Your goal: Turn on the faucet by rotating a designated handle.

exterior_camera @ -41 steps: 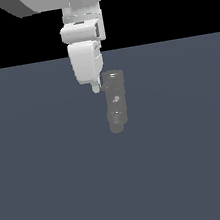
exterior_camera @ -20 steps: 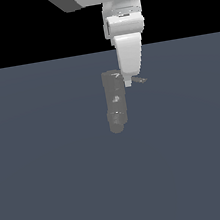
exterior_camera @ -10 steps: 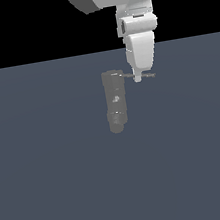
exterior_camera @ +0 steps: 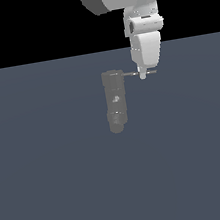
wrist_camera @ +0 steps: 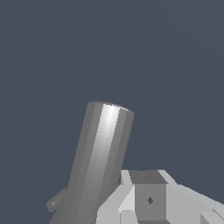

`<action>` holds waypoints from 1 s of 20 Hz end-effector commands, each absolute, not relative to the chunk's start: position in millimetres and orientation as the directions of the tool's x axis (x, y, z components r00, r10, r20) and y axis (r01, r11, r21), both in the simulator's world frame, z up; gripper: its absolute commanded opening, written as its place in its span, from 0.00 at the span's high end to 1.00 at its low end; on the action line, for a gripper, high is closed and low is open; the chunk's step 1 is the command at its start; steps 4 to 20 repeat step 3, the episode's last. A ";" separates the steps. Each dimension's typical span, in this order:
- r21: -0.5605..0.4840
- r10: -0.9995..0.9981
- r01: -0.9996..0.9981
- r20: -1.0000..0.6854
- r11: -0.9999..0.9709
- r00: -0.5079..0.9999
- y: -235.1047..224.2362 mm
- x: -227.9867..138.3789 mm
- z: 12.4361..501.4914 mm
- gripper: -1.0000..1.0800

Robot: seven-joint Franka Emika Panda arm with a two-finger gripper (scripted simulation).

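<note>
Pushing step judged in hand: tool (exterior_camera: 143, 76) is set against the handle (exterior_camera: 137, 73), which sticks out from the faucet (exterior_camera: 114, 101) top toward the exterior view's right. Jaw state cannot be told. Next, a sideways sweep around the column is called for.

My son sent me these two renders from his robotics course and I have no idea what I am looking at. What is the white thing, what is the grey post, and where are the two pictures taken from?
These are simulator pictures, not photos. The white shape is a robot arm; its lower tip is the end effector, the part that grasps. The grey post is a faucet, and the thin rod sticking out of its top is the handle the arm must turn. One picture comes from a camera off the arm. There the end effector sits at the handle, though whether it grips it is too small to tell. The other comes from a camera on the wrist, looking past the arm's own white parts at the faucet.
</note>
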State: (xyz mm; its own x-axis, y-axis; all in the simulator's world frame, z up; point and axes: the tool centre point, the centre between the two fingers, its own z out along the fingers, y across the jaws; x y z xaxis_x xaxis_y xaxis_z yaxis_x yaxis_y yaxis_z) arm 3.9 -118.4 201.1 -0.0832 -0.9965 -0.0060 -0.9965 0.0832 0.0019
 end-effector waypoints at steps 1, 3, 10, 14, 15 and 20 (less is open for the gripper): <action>0.000 -0.993 -0.993 0.000 0.118 -0.118 -147.2 6.3 201.2 1.00; 0.000 -0.993 -0.993 0.000 0.119 -0.119 -150.6 8.4 201.2 1.00; 0.000 -0.993 -0.993 0.000 0.119 -0.119 -150.6 8.4 201.2 1.00; 0.000 -0.993 -0.993 0.000 0.119 -0.119 -150.6 8.4 201.2 1.00; 0.000 -0.993 -0.993 0.000 0.119 -0.119 -150.6 8.4 201.2 1.00; 0.000 -0.993 -0.993 0.000 0.119 -0.119 -150.6 8.4 201.2 1.00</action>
